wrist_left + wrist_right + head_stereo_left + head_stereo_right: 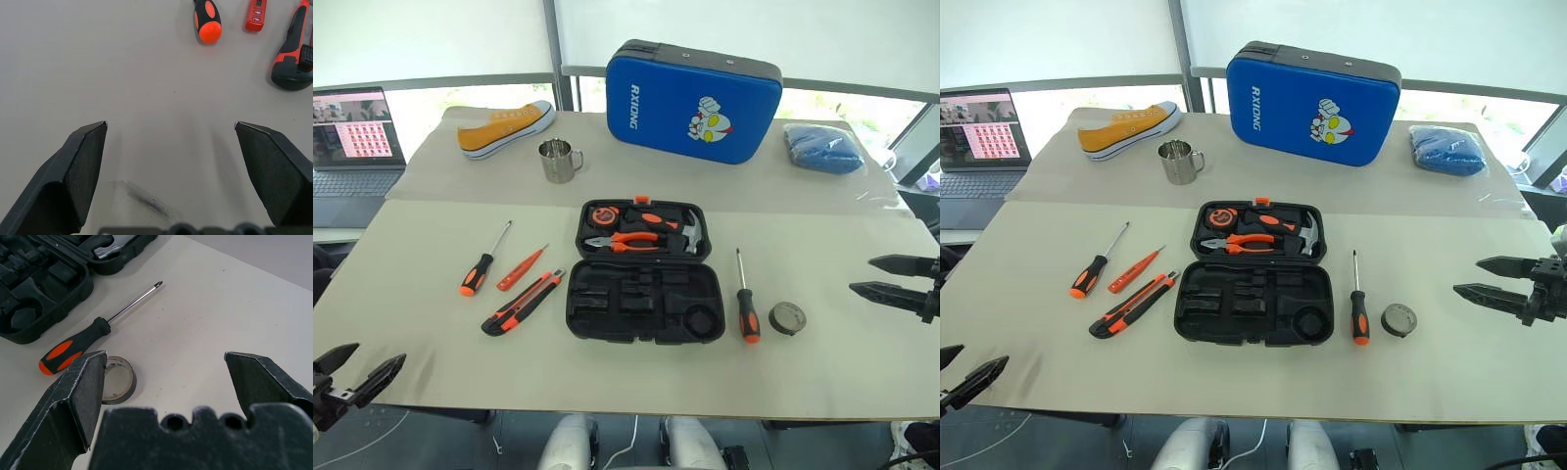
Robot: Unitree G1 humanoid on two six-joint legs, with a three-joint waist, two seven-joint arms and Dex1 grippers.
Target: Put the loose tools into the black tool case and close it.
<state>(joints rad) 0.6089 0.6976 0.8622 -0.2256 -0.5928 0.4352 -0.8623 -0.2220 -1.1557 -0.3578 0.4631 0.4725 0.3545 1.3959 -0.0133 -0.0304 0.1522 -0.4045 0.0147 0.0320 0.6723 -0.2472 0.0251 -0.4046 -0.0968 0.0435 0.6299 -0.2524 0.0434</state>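
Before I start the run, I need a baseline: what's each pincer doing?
Left pincer: open, holding nothing, above bare table.
Right pincer: open, holding nothing, near the tape roll.

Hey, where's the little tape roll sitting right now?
In the head views the tape roll lies flat on the table, on the robot's right, just right of the lone screwdriver beside the open black tool case.

On the pale beige surface (431, 372) my open case (644, 294) is black, with orange-handled tools inside. Left of it lie a black-and-orange screwdriver, a slim red one and a knife (522, 303); right, a dark tape roll (787, 317). Far off, a blue bag (693, 102) with a cartoon figure and a yellow shoe (506, 127).
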